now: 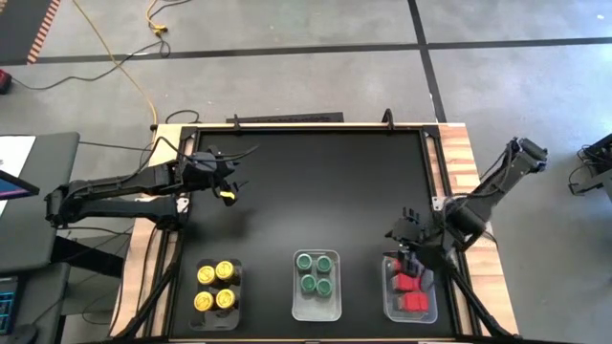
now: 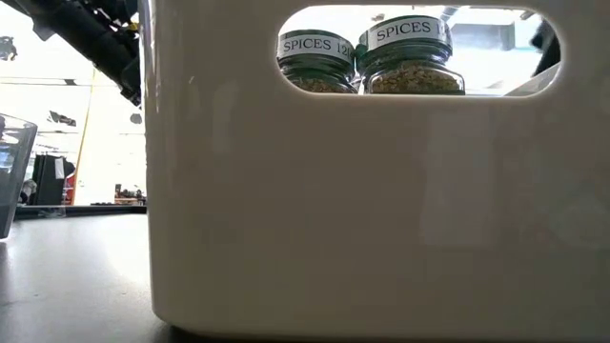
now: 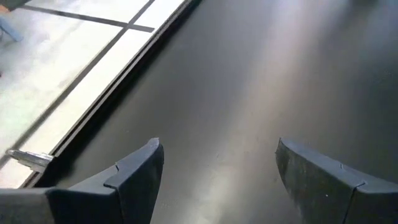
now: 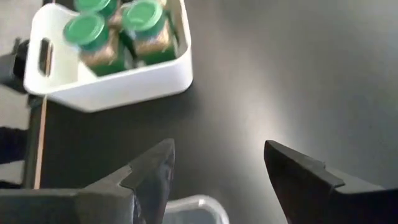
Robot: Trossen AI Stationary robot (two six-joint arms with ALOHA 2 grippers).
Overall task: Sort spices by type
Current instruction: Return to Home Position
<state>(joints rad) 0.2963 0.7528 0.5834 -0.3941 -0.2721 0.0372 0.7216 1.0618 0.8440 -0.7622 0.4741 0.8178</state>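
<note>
Currently: black surface [image 1: 316, 182]; dark bin [image 1: 217, 324], white bin [image 1: 316, 313], clear bin [image 1: 411, 317]; left hand [image 3: 217, 155] wide, empty, over bare surface; right hand [image 4: 217, 152] wide, empty, near clear bin; yellow-lidded jars [image 1: 207, 276] in dark bin, green-lidded jars [image 1: 306, 283] in white, red-lidded jars [image 1: 408, 284] in clear.

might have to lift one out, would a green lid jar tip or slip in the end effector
Probably steady: the green lid jar looks squat and full. Its clear sides look smooth, so possibly slippery. Packed close in the white bin, neighbours may shift.
</note>
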